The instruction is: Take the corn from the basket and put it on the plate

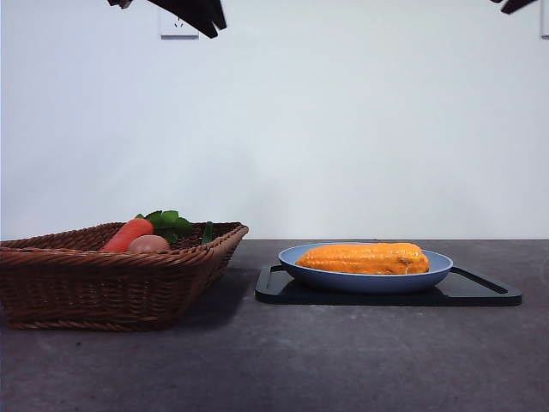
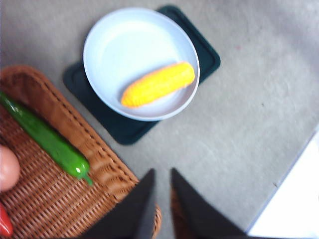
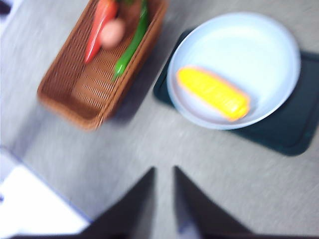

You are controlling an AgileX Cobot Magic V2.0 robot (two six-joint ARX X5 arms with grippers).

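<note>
The corn (image 1: pixel 364 257) lies inside the plate (image 1: pixel 437 267), delivered; both pincers, left (image 2: pixel 160 174) and right (image 3: pixel 163 172), hang high, nearly clenched, grasping nothing.

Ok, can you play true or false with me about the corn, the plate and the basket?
1. The corn lies on the plate. True.
2. The plate sits right on the bare table. False: it sits on a black tray.
3. A carrot is in the basket. True.
4. The left gripper is holding the corn. False: it holds nothing, and its jaws are nearly together above the basket's edge.
5. The basket is turned upside down. False: it stands upright with vegetables in it, a green pepper among them.
</note>
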